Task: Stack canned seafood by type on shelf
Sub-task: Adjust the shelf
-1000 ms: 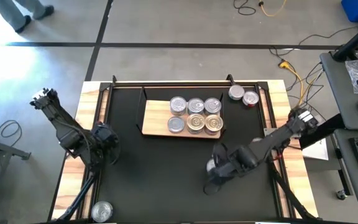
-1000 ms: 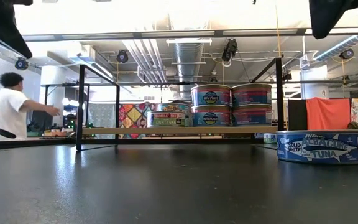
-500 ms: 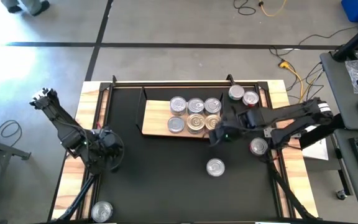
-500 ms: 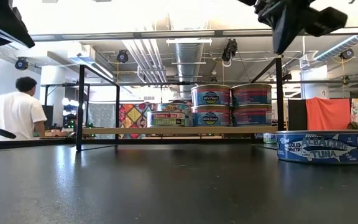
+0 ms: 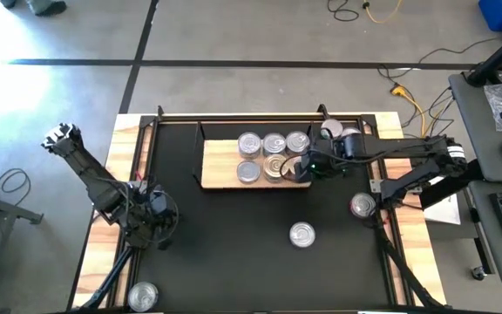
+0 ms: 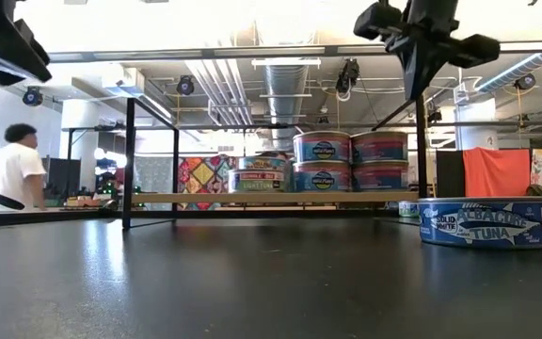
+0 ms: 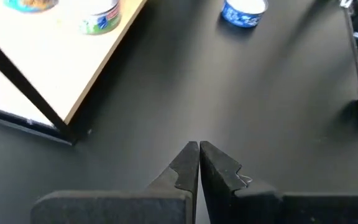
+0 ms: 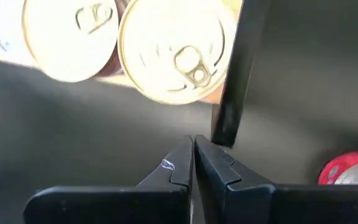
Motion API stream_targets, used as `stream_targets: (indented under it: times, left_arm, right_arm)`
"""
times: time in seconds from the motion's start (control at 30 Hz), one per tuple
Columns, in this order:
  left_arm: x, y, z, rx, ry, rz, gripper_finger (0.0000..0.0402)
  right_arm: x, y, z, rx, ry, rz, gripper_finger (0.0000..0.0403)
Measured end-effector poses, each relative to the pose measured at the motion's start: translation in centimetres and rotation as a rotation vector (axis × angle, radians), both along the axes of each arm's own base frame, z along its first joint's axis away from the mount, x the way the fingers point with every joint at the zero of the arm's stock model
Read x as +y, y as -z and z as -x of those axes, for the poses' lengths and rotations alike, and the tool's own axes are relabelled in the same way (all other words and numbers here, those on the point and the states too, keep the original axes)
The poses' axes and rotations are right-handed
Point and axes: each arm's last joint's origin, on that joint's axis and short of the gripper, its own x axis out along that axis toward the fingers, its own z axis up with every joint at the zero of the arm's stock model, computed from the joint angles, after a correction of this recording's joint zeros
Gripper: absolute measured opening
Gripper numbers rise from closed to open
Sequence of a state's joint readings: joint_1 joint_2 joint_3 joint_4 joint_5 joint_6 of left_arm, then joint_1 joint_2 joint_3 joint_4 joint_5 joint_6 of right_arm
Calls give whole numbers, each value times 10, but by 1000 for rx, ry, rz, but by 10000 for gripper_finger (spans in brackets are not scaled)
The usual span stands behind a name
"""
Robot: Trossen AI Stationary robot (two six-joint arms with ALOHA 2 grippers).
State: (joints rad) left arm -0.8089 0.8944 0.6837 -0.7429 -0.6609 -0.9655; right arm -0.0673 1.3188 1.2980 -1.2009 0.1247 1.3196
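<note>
Black mat (image 5: 234, 235): right gripper (image 5: 301, 167) now shut, empty, over shelf (image 5: 220, 174) edge, moved from the mat; left gripper (image 5: 158, 228) shut, waiting.

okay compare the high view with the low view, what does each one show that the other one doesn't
Only the high view: a loose can at the table's near left corner.

Only the low view: the can labels, such as the tuna can, and a person in the room behind.

Both: the shelf with its stacked cans, and the right gripper above them.
</note>
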Motion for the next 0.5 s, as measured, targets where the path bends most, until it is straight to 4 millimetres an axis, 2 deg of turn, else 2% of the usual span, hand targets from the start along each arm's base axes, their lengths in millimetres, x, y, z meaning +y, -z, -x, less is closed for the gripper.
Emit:
stream_targets:
  times: [0.13, 0.23, 0.37, 0.5]
  left_arm:
    - [-1, -6, -1, -12, 25, -17, 0]
    - [-2, -7, -1, -20, 20, -1, 0]
    - [-10, -6, 0, -51, 32, 66, 0]
    - [-31, -9, -1, -89, 125, 178, 0]
  right_arm:
    - [-3, 1, -2, -12, 5, 17, 9]
    - [7, -1, -5, -35, -29, 2, 9]
    - [33, -9, -6, -66, -98, 2, 9]
    - [68, -10, -9, -96, -198, 14, 9]
